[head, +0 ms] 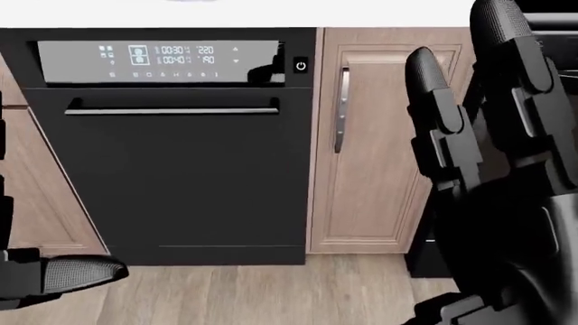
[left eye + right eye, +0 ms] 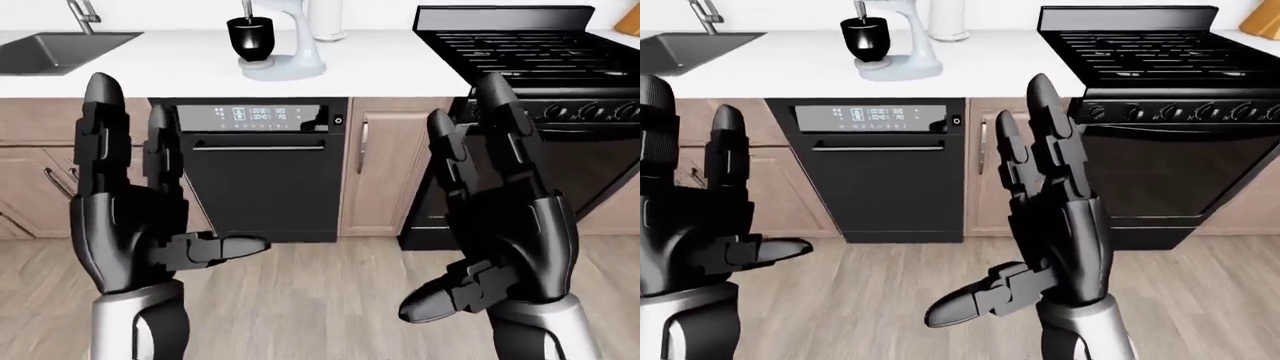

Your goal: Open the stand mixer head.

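Note:
A pale stand mixer (image 2: 290,45) with a black bowl (image 2: 250,39) stands on the white counter (image 2: 400,71) at the top middle of the left-eye view; its head is cut off by the top edge. My left hand (image 2: 150,217) and right hand (image 2: 500,225) are raised low in the view, far from the mixer, fingers spread open and empty. The right hand (image 1: 506,169) fills the right of the head view.
A black dishwasher (image 2: 262,169) sits under the counter below the mixer. A sink (image 2: 55,51) is at the top left, a black stove (image 2: 540,45) at the top right. Wood cabinets (image 2: 385,169) and wood floor (image 2: 320,300) lie between.

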